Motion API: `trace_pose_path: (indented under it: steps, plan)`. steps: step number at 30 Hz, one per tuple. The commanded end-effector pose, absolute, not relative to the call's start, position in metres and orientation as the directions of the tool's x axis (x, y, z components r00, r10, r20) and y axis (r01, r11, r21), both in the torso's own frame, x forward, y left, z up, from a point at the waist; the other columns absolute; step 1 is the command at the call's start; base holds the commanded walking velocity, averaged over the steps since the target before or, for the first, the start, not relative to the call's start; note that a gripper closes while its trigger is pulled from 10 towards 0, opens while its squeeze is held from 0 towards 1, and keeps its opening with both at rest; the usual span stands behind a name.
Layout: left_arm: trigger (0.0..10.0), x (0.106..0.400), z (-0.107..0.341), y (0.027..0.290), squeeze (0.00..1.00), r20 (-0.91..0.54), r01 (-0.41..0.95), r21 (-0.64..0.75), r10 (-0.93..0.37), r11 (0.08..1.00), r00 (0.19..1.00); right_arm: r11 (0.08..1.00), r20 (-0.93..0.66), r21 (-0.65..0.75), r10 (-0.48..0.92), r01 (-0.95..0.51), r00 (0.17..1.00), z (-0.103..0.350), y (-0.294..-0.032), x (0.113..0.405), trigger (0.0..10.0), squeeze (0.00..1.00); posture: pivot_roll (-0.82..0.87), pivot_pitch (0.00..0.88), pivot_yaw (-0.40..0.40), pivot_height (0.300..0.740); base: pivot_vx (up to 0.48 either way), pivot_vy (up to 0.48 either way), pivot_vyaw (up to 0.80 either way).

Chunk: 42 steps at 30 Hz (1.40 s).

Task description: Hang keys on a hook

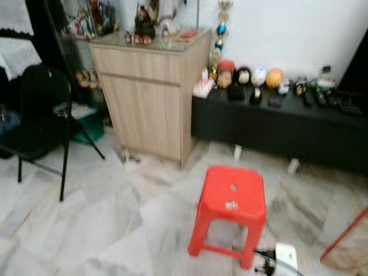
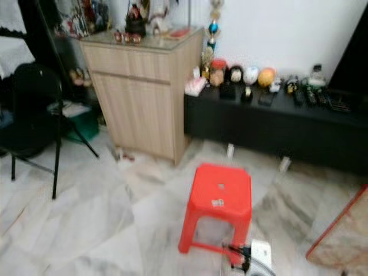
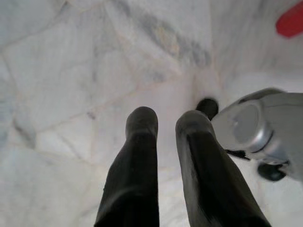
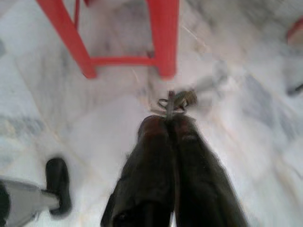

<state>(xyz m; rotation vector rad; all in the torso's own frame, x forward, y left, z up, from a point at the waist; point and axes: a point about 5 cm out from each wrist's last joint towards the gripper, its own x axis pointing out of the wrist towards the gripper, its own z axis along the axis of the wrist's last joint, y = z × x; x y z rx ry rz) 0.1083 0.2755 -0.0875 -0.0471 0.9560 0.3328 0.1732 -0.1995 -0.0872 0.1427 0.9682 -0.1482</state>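
My right arm hangs down w/ the right gripper (image 4: 169,124) pointing at the marble floor (image 1: 98,224); its two black fingers (image 4: 151,142) are pressed together, pinching the keys (image 4: 174,100) at the tips. The key ring & a small blurry bunch stick out just past the fingertips, so the keys are in my grip, above the floor. My left arm also hangs low, left gripper (image 3: 168,123) aimed at the floor, its fingers (image 3: 141,137) parted a little w/ nothing between them.

Around me, biggest first: a light wood cabinet (image 1: 152,98) stands ahead by the white wall, its top crowded w/ small figurines. Beside it runs a long low black table (image 1: 276,123) carrying a row of small round ornaments & dark bits. A black folding chair (image 1: 34,115) stands well off on the left-gripper side. A red plastic stool (image 1: 231,210) stands near, just beyond the right gripper's tips; its legs & crossbar (image 4: 125,60) show past the keys. A white part of my right arm w/ cable (image 1: 282,257) shows by the stool's leg.

Head views are soft, so the ornaments are hard to ID. A reddish-edged board (image 1: 345,244) is cut off at the frame edge. I can't make out a hook. A silver part of my own body (image 3: 260,135) sits close beside the left gripper.
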Motion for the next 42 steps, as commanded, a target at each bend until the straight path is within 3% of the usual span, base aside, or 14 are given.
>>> trace_pose_path:
  steps: [1,9,18,34,42]
  plan:
    - [10.0,0.103,-0.090,0.273,0.00,-0.817,-0.296,0.084,0.236,0.952,0.527,0.981,-0.810,0.048,-0.072,0.188,0.581,-0.082,-0.202,0.183,10.0,0.00,0.18,0.000,-0.068,0.740,0.000,0.000,0.00]
    - [10.0,0.101,-0.092,0.266,0.00,-0.821,-0.270,0.094,0.228,0.958,0.523,0.978,-0.812,0.044,-0.084,0.203,0.578,-0.083,-0.203,0.181,10.0,0.00,0.18,0.000,-0.069,0.740,0.000,-0.472,0.00]
    - [10.0,0.134,-0.096,0.224,0.00,-0.818,-0.223,0.070,0.185,0.972,0.545,0.973,-0.814,0.045,-0.095,0.226,0.573,-0.084,-0.202,0.180,10.0,0.00,0.18,0.000,-0.066,0.740,0.000,-0.472,0.00]
    - [10.0,0.105,-0.096,0.253,0.00,-0.826,-0.245,0.096,0.215,0.965,0.521,0.961,-0.800,0.077,-0.099,0.266,0.591,-0.083,-0.200,0.182,10.0,0.00,0.18,0.000,-0.059,0.740,0.000,-0.479,-0.29]
    - [10.0,0.121,-0.099,0.224,0.00,-0.827,-0.192,0.087,0.178,0.978,0.534,0.955,-0.802,0.089,-0.100,0.282,0.589,-0.083,-0.197,0.183,10.0,0.00,0.19,0.000,-0.025,0.740,0.000,-0.480,0.00]
